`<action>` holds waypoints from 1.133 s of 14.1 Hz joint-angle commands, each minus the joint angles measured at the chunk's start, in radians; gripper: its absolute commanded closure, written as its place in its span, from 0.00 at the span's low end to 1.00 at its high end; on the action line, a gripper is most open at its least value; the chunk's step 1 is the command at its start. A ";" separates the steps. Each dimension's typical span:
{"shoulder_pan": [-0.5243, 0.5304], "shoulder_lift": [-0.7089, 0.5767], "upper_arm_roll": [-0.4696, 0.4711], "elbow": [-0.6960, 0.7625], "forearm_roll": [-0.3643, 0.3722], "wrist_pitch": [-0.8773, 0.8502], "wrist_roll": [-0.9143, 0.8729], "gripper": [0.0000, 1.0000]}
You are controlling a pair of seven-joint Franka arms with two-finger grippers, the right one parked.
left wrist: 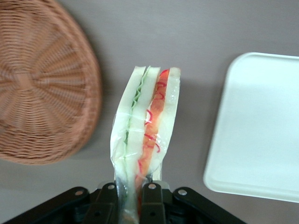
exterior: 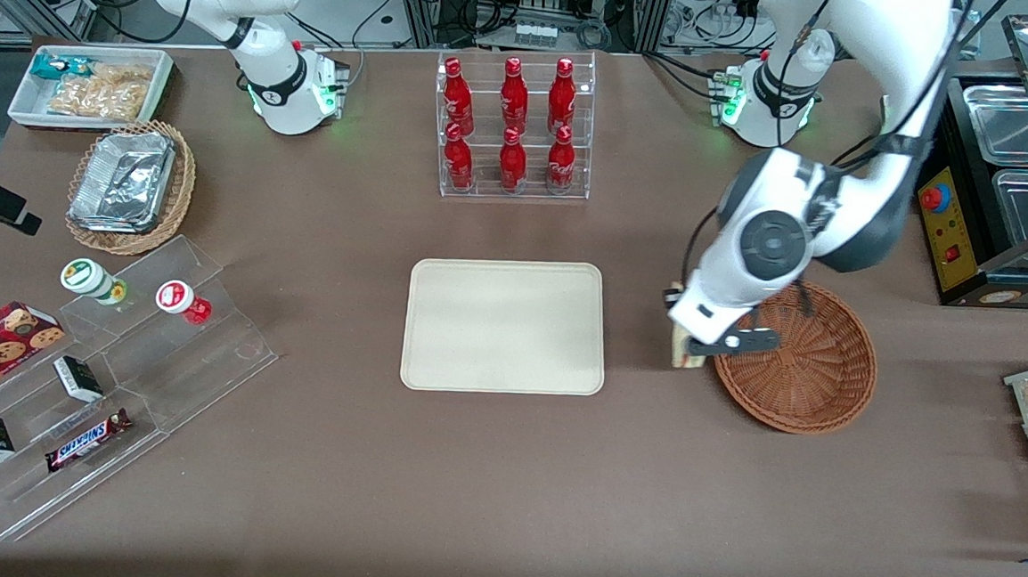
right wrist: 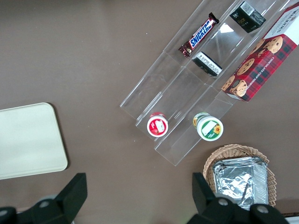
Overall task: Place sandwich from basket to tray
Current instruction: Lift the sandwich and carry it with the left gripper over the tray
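gripper (left wrist: 128,198) clamping the sandwich (left wrist: 147,135) by its lower end, hanging between basket (exterior: 808,364) and tray (exterior: 505,325) | sandwich riding above bare table (exterior: 484,483), just beside basket rim, apart from tray

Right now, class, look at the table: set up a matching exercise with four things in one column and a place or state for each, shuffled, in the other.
Things:
1. sandwich
2. basket
3. tray
4. end effector

Places or states:
A. lies bare, nothing on it
B. shut on the wrapped wedge
C. held above the table, between wicker and tray
D. holds nothing, toward the working arm's end

Pairs: 1-C, 2-D, 3-A, 4-B
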 commanded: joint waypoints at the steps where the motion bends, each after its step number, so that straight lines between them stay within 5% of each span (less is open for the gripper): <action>1: -0.085 0.125 0.011 0.156 -0.001 -0.029 -0.080 1.00; 12: -0.345 0.515 0.012 0.615 0.004 0.008 -0.398 1.00; 16: -0.371 0.561 0.008 0.658 0.000 0.012 -0.412 1.00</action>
